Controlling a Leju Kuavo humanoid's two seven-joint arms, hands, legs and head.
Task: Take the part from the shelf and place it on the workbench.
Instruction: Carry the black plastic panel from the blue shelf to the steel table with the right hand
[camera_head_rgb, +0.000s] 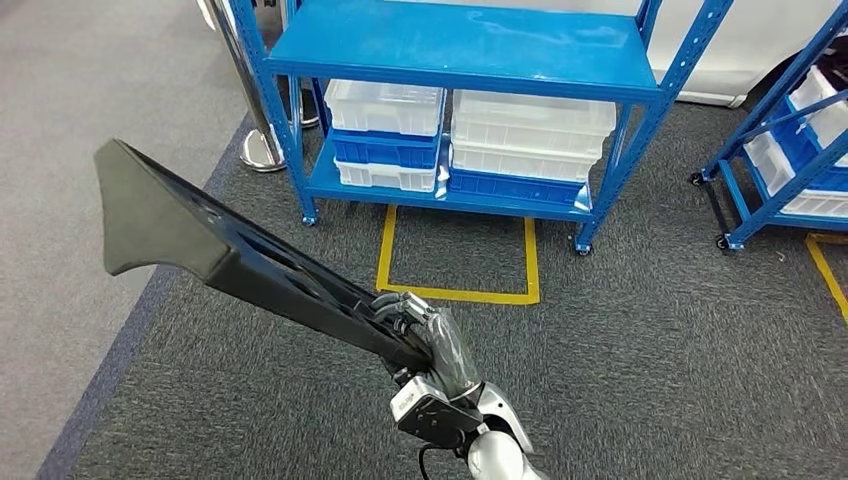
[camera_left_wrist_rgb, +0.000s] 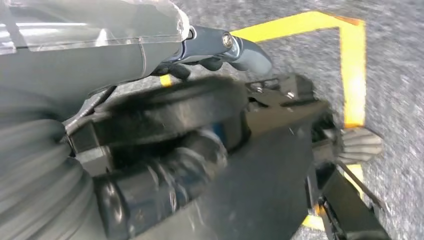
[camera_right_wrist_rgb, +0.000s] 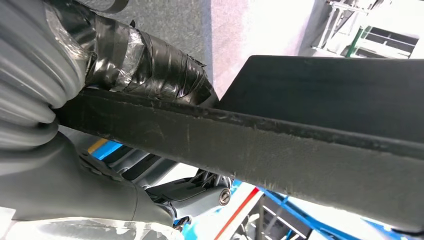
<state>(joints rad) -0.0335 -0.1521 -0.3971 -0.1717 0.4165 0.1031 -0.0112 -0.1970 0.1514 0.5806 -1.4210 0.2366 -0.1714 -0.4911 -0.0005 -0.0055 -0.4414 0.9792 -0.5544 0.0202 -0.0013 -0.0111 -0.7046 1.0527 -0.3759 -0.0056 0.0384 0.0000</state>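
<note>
The part is a long black flat bar with a wide flared end, and it slants up to the left over the carpet. My right hand grips its near, narrow end. In the right wrist view the part's edge crosses the picture, with the taped dark thumb behind it and grey fingers below. My left hand appears in the left wrist view over the floor, thumb stretched out. Its fingers are blurred, so I cannot tell how they lie.
A blue shelf stands ahead, with white and blue bins on its lower level. A yellow tape rectangle marks the carpet before it. A second blue shelf is at right, and a metal post base at left.
</note>
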